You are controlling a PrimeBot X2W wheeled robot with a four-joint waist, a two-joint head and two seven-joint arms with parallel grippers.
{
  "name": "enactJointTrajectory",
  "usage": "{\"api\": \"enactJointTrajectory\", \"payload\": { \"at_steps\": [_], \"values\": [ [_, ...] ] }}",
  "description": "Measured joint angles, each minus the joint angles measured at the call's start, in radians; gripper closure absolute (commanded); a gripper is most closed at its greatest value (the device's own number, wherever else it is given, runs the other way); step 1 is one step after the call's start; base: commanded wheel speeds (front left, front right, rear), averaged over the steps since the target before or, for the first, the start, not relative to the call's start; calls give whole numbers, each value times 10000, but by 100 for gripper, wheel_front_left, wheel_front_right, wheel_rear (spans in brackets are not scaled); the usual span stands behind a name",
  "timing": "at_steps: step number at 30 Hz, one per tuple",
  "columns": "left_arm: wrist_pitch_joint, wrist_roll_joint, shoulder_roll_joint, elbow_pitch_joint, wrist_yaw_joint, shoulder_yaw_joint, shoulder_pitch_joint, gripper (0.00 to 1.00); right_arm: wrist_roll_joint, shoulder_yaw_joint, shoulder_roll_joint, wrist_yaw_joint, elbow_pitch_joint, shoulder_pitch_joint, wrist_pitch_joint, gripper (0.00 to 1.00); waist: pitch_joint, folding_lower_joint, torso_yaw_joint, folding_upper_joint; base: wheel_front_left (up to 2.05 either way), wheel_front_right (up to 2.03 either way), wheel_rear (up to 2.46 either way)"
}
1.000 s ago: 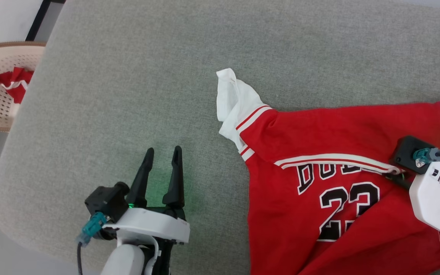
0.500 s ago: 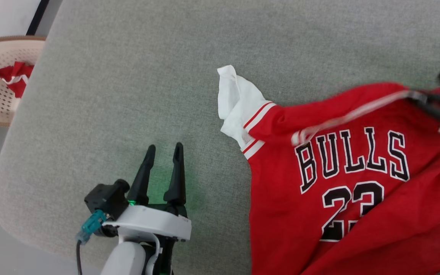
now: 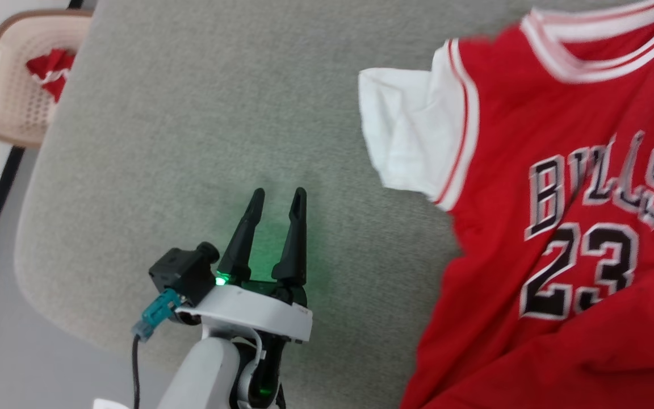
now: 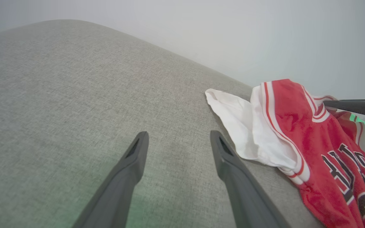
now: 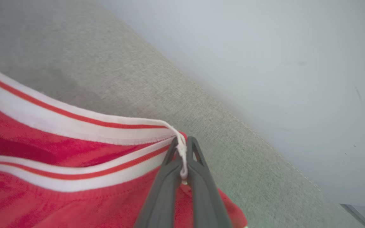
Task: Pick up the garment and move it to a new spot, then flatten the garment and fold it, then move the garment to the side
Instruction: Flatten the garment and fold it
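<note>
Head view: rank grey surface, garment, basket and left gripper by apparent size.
1. grey surface.
2. garment, cut off at the frame edge.
3. left gripper, nearer the camera.
4. basket.

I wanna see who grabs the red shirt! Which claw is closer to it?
Right. The right claw is shut on the striped collar of the red shirt. The left claw is open over the grey cushion, apart from its white sleeve.
</note>
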Motion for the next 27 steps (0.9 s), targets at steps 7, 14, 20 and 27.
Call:
{"api": "enactJointTrajectory", "payload": {
  "at_steps": [7, 14, 20, 27],
  "values": [
    [2, 15, 0, 10, 56, 17, -78, 0, -485, -79, 899, 0, 1739, -151, -846, 0, 151, 0, 443, 0, 0, 0, 0],
    [2, 855, -2, 157, -123, 470, 108, 0, 113, -207, 754, 0, 1335, 538, -2871, 0, -269, 0, 272, 0, 0, 0, 0],
    [81, 1776, 951, 355, -497, 562, -147, 0, 1011, -729, 157, 0, -174, 1878, -5196, 0, -804, 0, -388, 0, 0, 0, 0],
    [1383, 2374, 2608, 211, -999, 198, -1838, 0, 1229, -2698, -107, 0, -2606, 4378, -5846, 0, -1279, -1, -1601, 0, 0, 0, 0]
  ]
}}
